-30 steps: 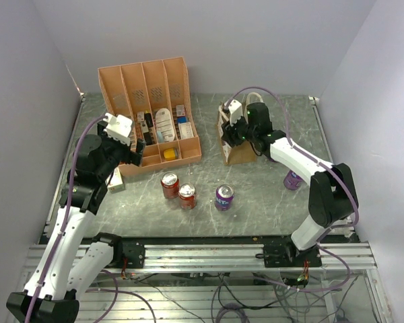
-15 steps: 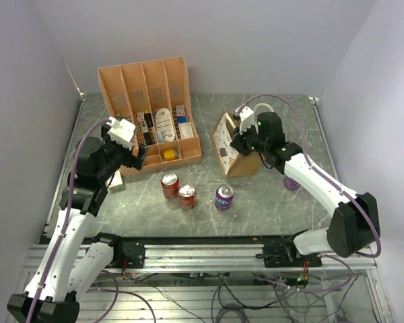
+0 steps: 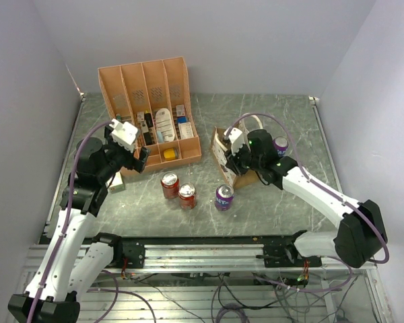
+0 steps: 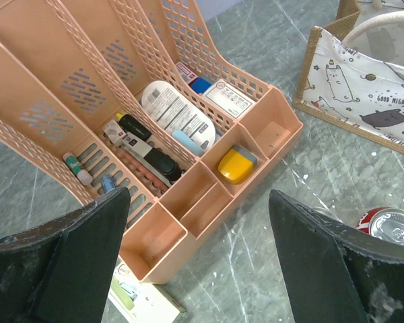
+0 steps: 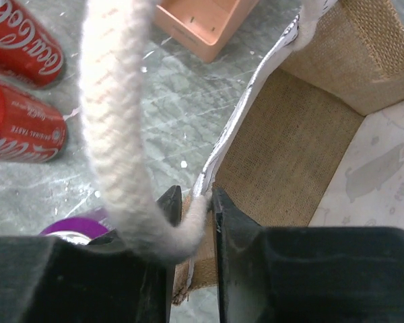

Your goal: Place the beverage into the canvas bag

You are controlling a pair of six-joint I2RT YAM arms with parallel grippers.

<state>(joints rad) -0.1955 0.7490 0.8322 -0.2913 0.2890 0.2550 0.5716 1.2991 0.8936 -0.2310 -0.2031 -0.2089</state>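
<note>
The canvas bag (image 3: 221, 149) stands right of centre, its pale printed panel (image 4: 363, 101) facing left. My right gripper (image 3: 233, 160) is shut on its near rim where a cream handle (image 5: 114, 134) joins, one finger inside the burlap lining (image 5: 283, 155) and one outside; in the wrist view the right gripper (image 5: 196, 198) pinches cloth and rope. Beverages stand in front: two red cans (image 3: 170, 184) (image 3: 186, 195) and a purple can (image 3: 223, 196). Another purple can (image 3: 281, 144) is to the right of the bag. My left gripper (image 3: 131, 147) hangs open over the tray's front; the left gripper (image 4: 198, 202) holds nothing.
An orange slotted organiser tray (image 3: 121, 87) with small items stands at the back left. A small flat box (image 4: 138, 299) lies by its front left corner. Grey walls close in the table on three sides.
My right arm has pulled the canvas bag nearer and to the left, closer to the cans, with its jaws closed on the rim. The left arm has barely moved.
</note>
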